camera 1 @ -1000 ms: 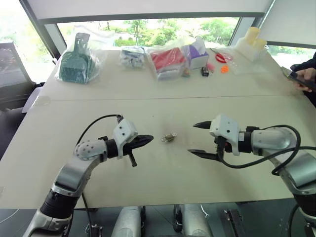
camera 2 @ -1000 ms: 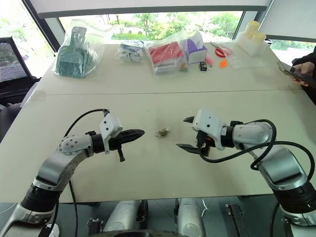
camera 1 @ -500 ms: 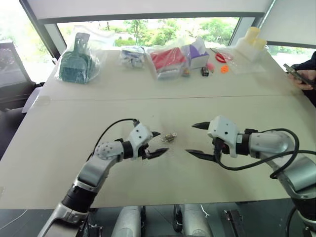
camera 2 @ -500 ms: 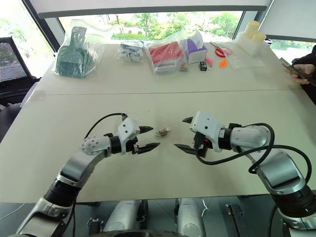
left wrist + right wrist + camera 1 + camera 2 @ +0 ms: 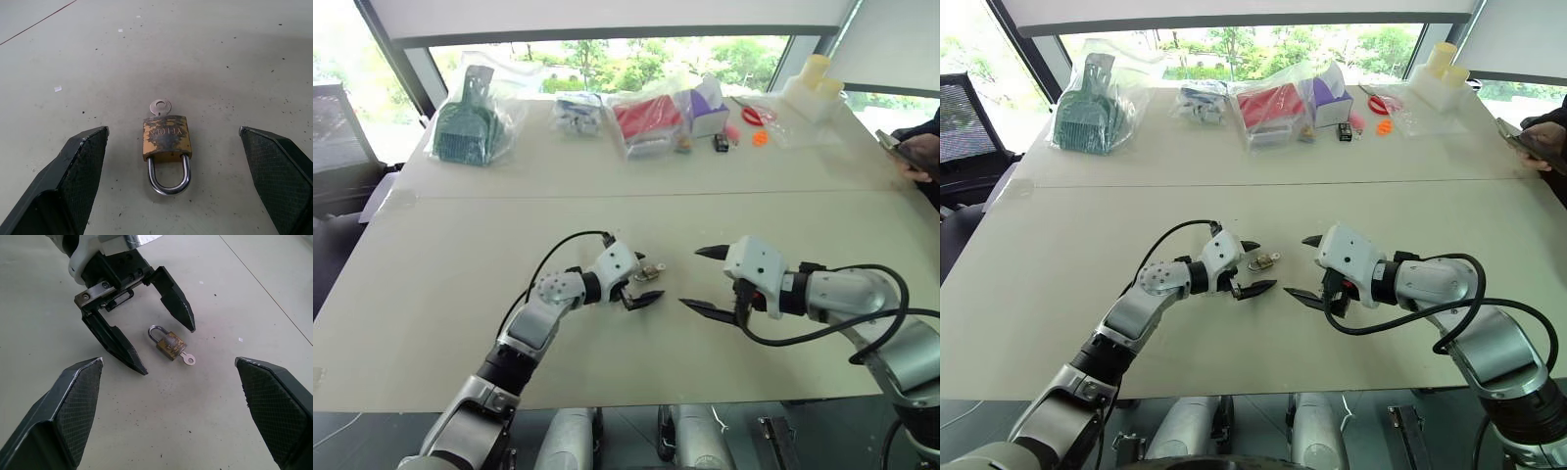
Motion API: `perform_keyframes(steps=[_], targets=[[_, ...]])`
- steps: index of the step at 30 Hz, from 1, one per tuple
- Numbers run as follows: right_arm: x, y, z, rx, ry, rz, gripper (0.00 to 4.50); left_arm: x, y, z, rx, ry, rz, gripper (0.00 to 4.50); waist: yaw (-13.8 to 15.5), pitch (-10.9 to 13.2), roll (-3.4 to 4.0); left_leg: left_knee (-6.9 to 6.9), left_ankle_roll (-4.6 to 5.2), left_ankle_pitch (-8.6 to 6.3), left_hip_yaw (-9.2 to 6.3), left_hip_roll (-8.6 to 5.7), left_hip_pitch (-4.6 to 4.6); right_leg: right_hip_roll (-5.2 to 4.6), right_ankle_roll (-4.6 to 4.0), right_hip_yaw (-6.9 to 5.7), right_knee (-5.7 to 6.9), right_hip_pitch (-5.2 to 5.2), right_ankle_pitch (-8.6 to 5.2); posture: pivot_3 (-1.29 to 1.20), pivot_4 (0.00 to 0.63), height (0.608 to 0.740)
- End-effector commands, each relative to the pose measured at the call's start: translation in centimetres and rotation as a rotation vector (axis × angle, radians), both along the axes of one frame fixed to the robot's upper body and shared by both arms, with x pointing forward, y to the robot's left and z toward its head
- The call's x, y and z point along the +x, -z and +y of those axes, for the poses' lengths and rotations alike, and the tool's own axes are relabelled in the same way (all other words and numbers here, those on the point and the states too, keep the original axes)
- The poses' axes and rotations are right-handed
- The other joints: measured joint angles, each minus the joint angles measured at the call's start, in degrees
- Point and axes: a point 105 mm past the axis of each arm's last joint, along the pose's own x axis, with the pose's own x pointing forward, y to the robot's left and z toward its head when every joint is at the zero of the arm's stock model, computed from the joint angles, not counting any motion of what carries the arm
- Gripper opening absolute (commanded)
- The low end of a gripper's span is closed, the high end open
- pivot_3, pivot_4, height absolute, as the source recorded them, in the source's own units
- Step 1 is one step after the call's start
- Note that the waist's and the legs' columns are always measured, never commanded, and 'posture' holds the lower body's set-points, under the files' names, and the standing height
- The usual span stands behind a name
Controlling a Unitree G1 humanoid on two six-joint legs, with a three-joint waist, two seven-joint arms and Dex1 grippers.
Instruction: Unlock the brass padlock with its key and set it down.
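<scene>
A small, stiff brass padlock (image 5: 166, 143), keyed, lies on the bench (image 5: 460, 294) between the open left end effector (image 5: 173, 181); best gripped across its body.

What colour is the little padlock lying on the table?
The padlock has a yellowish brass body with dark worn patches and a silver loop; the left wrist view shows it best.

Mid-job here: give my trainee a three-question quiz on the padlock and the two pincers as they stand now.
1. True or false: the padlock lies on the table, shackle shut.
2. Where is the key? A) in the padlock's base B) in the right pincer C) beside the bags
3. Fill in: the left pincer stands ___ with a finger on each side of the padlock.

Key: 1 true; 2 A; 3 open.
</scene>
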Motion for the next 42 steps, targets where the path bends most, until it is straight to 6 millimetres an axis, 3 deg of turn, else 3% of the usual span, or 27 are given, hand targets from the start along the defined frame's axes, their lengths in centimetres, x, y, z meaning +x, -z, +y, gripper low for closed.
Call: perform_keyframes(steps=[1, 2, 10, 11, 14, 19, 23, 30, 36, 41, 42], targets=[[-0.2, -1.3, 0.0, -0.004, 0.001, -0.063, 4.5, 0.2, 0.6, 0.2, 0.028, -0.015, 0.004, 4.44, 0.0, 0.0, 0.0, 0.0, 0.0, 0.0, 0.0, 0.0, 0.0, 0.0, 0.0, 0.0, 0.0, 0.0, 0.0, 0.0, 0.15, 0.74], [-0.2, -1.3, 0.0, -0.004, 0.002, -0.063, 4.5, 0.2, 0.6, 0.2, 0.029, -0.014, 0.006, 4.44, 0.0, 0.0, 0.0, 0.0, 0.0, 0.0, 0.0, 0.0, 0.01, 0.0, 0.0, 0.0, 0.0, 0.01, 0.0, 0.0, 0.15, 0.74], [0.0, -1.3, 0.2, -0.009, -0.012, -0.069, 4.5, 0.1, 1.0, 2.0, 0.048, -0.042, 0.05, 0.85, -0.3, 0.0, 0.0, 0.0, 0.0, 0.0, 0.0, 0.02, 0.04, 0.01, 0.0, 0.0, 0.03, 0.01, 0.0, 0.0, 0.15, 0.74], [0.0, -1.3, 0.3, -0.009, -0.015, -0.069, 4.5, 0.1, 1.1, 2.3, 0.055, -0.046, 0.053, 0.74, -0.3, 0.0, 0.0, 0.0, 0.0, 0.0, -0.01, 0.04, 0.05, 0.03, 0.0, 0.0, 0.03, 0.01, 0.01, 0.0, 0.15, 0.74], [0.1, -1.4, 0.6, -0.011, -0.029, -0.074, 4.5, 0.1, 0.9, 3.0, 0.061, -0.049, 0.063, 0.74, -0.3, 0.0, 0.0, 0.0, 0.0, 0.0, 0.0, 0.07, 0.06, 0.06, 0.0, -0.01, 0.04, 0.01, 0.01, 0.0, 0.15, 0.74], [0.4, -1.3, 1.4, -0.062, -0.075, -0.146, 4.5, -1.6, -2.6, 4.2, 0.022, 0.129, 0.07, 0.74, -0.4, 0.0, 0.0, -0.07, 0.0, 0.0, 0.02, 0.15, 0.06, 0.12, 0.0, -0.01, 0.06, -0.08, 0.0, 0.0, 0.15, 0.74], [1.5, -1.1, 2.2, -0.208, -0.157, -0.35, 4.5, -3.0, -6.7, 6.4, 0.035, 0.343, 0.082, 0.74, -0.1, 0.0, -0.02, -0.09, -0.01, 0.01, 0.06, 0.14, -0.06, 0.12, -0.05, -0.02, 0.07, -0.24, -0.02, 0.0, 0.15, 0.74], [3.0, -2.3, 4.6, -0.285, -0.256, -0.654, 4.5, -2.1, -10.5, 6.7, 0.042, 0.438, 0.046, 0.74, -0.4, 0.1, -0.07, -0.02, -0.01, 0.01, 0.1, -0.1, -0.12, 0.02, 0.03, 0.02, 0.0, -0.14, -0.04, 0.0, 0.15, 0.74], [3.6, -3.7, 5.8, -0.273, -0.274, -0.804, 4.5, -0.9, -11.2, 5.9, 0.051, 0.453, 0.005, 0.74, -0.3, 0.1, -0.07, -0.01, -0.02, 0.02, 0.08, -0.12, -0.12, 0.12, 0.25, 0.0, 0.11, -0.19, 0.07, 0.0, 0.15, 0.74], [3.6, -4.0, 6.2, -0.268, -0.287, -0.829, 4.5, -0.3, -11.1, 5.5, 0.05, 0.452, -0.009, 0.74, -0.3, 0.1, -0.07, 0.0, -0.03, 0.03, 0.1, -0.13, -0.13, 0.11, 0.26, 0.0, 0.11, -0.18, 0.08, 0.0, 0.15, 0.74], [3.5, -4.0, 6.3, -0.264, -0.292, -0.831, 4.24, -0.2, -11.1, 5.5, 0.049, 0.452, -0.011, 0.74, -0.3, 0.1, -0.07, 0.0, -0.03, 0.03, 0.09, -0.13, -0.13, 0.11, 0.26, 0.0, 0.11, -0.18, 0.08, 0.0, 0.15, 0.74]])
